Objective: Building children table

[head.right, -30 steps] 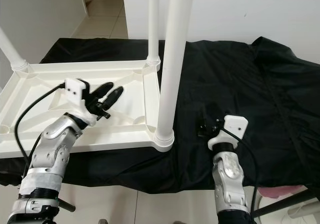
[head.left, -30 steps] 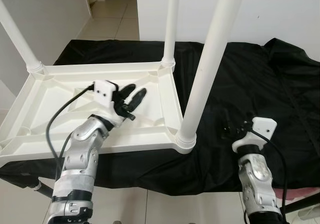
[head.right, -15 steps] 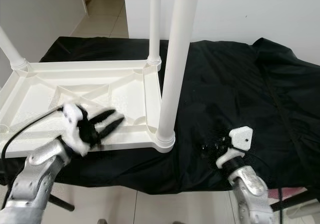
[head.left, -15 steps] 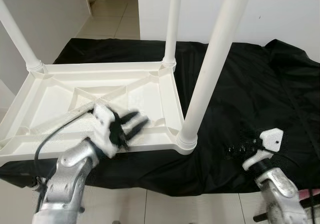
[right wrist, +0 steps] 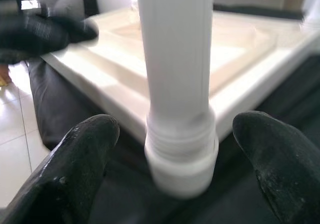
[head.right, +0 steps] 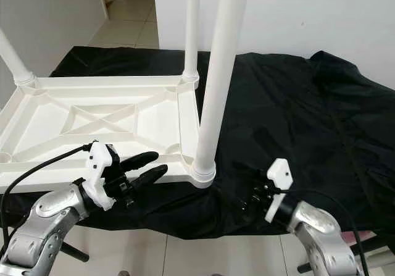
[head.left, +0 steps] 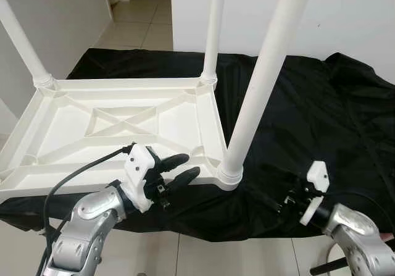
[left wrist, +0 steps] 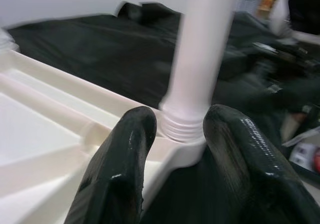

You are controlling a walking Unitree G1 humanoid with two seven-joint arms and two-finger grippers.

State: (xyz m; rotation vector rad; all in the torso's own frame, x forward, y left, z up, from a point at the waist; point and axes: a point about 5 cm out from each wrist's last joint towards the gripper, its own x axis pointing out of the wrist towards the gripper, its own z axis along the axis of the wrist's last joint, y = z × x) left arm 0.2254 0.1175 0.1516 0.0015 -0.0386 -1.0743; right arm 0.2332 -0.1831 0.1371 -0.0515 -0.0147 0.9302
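A white plastic children's table lies upside down on a black cloth. A leg stands in the near right corner, its collar at the rim. My left gripper is open at the table's near edge, pointing at that collar from the left. My right gripper hangs low over the cloth to the right of the leg, open. In the right wrist view its fingertips are spread wide, with the leg some way ahead between them. Neither gripper holds anything.
Two more legs stand at the far corners. The black cloth covers the low surface and hangs over its front edge. Tiled floor lies beyond, with white walls behind and to the left.
Both arms pulled back toward me. The left gripper left the table's underside and came to its near edge by the right leg. The right gripper stayed low and turned toward that leg.
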